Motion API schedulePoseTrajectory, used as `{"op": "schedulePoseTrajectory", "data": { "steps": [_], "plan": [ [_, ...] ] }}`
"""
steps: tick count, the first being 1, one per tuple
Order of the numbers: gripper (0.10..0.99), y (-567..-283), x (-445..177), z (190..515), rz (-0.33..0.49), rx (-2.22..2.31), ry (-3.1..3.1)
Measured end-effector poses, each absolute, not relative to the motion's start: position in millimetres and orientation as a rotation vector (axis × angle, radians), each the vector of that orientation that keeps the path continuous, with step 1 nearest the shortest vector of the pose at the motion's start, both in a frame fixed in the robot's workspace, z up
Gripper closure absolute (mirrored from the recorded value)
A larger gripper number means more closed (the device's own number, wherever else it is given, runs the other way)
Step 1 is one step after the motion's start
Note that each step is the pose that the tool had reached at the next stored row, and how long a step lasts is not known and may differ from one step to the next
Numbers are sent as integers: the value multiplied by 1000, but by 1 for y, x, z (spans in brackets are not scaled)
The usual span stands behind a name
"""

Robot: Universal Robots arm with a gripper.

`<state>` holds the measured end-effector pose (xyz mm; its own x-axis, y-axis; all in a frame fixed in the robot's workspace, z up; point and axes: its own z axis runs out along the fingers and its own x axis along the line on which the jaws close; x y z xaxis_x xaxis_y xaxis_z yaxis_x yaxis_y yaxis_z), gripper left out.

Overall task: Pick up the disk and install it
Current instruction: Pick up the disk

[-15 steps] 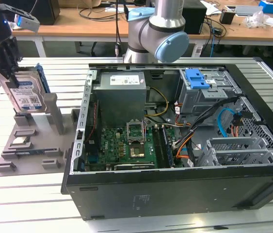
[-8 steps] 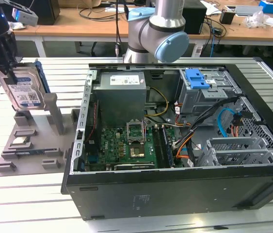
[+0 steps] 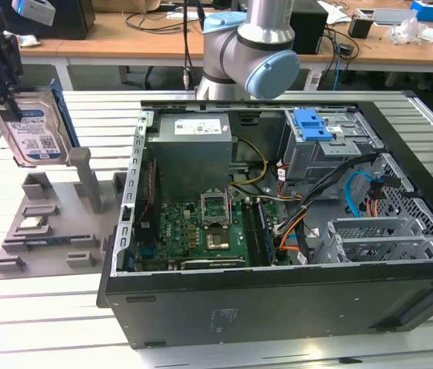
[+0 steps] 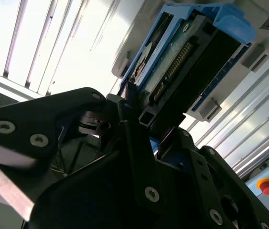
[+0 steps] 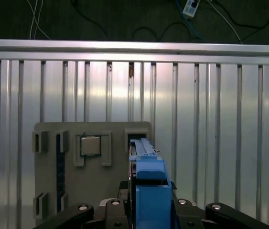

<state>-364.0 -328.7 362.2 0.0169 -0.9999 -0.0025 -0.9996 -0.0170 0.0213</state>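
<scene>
While clamped in the gripper (image 3: 7, 96), disk (image 3: 35, 131): hanging on edge near the exterior view's left, label facing the camera, held clear above the grey holder (image 3: 47, 223).
Fingers (image 4: 136, 143): closed hard onto 1 end of the disk, gripping it across its thin dimension inside the blue carrier (image 4: 230, 19), with no gap showing.
Long axis: running straight out from the fingers, near upright in the exterior view and leaning slightly; connector pins showing on the end facing the second wrist camera.
Holder: sitting on the slatted table (image 3: 47, 323), keeping the processor chip (image 5: 90, 145) in 1 pocket; another open pocket lying in line with the disk's far end in the first wrist view.
Computer case (image 3: 278, 307): lying open, well apart from the disk, toward the exterior view's right; arm (image 3: 247, 46) rising behind it.
Stage, judging from this: pick-up looking complete, installing not yet begun.
</scene>
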Motion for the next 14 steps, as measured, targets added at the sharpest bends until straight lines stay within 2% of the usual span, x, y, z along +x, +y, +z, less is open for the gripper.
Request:
{"op": "schedulePoseTrajectory", "data": {
  "steps": [14],
  "plan": [
    [722, -328, -364, 393, -26, 2231, -2193]
  ]
}}
